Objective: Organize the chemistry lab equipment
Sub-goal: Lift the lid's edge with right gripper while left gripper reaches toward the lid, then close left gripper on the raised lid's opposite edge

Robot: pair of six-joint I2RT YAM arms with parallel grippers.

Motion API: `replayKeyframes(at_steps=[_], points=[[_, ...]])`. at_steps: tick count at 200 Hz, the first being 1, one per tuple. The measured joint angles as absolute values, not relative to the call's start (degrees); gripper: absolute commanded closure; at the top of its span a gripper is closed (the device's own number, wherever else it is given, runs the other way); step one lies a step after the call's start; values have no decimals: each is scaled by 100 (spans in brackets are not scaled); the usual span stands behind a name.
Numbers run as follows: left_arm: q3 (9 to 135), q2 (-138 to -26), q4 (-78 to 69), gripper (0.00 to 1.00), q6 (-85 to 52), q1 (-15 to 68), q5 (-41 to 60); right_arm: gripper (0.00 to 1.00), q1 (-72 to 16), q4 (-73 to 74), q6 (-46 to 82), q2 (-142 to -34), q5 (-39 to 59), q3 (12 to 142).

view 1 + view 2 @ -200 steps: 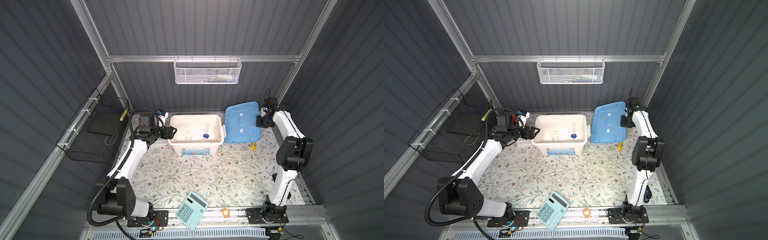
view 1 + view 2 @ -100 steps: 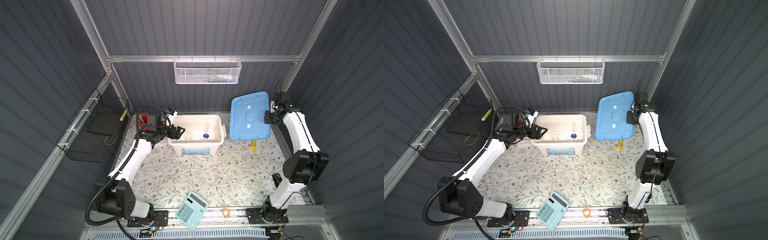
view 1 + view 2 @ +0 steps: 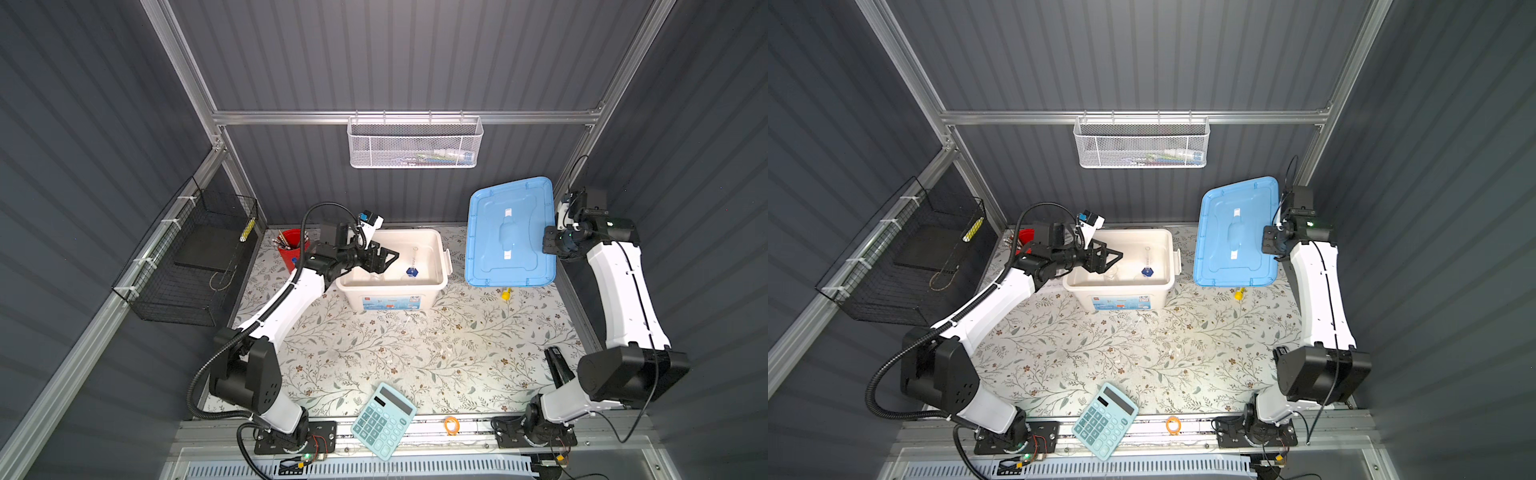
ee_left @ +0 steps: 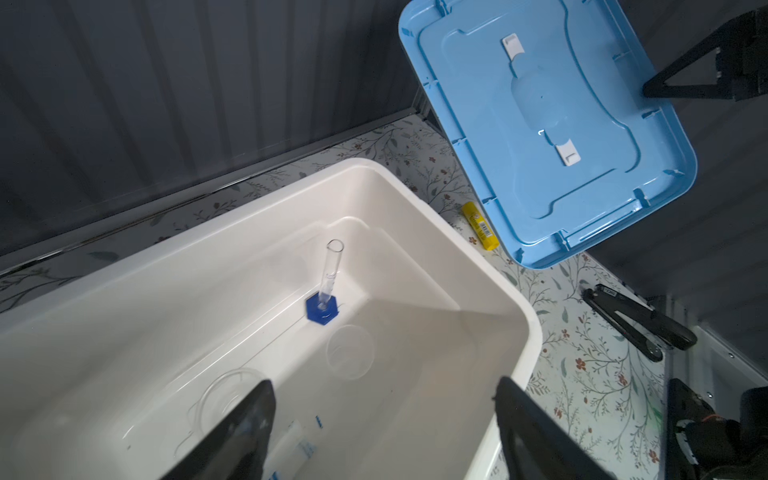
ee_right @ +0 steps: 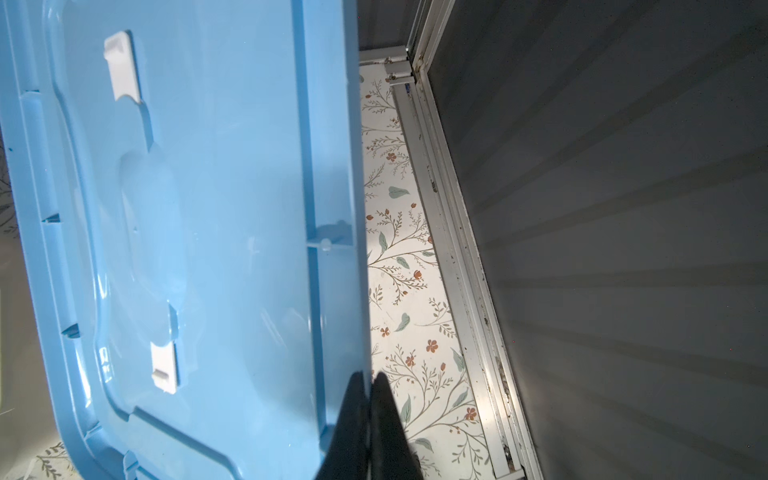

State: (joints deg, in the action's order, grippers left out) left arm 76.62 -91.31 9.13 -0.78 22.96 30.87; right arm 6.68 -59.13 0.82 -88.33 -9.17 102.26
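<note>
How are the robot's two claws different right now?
The left gripper is open; the right gripper is shut. The left gripper holds nothing, while the right gripper pinches the edge of the blue lid, which is tilted. The left gripper hangs over the white box; the right gripper is off to the box's side, near the wall. Both have black fingers.

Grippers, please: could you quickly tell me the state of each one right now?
Left gripper: open, holding nothing, over the white bin.
Right gripper: shut on the edge of the blue lid.
</note>
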Motion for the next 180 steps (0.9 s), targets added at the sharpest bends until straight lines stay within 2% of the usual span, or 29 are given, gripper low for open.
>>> replayKeyframes(at_steps=[92, 180], points=[[8746, -10547, -489, 16, -963, 3227, 3664, 100, 526, -6233, -5, -8289, -596, 10226], [9513, -11662, -1090, 16, -1688, 3577, 4034, 100, 261, -6351, -23, -8195, -301, 10226]])
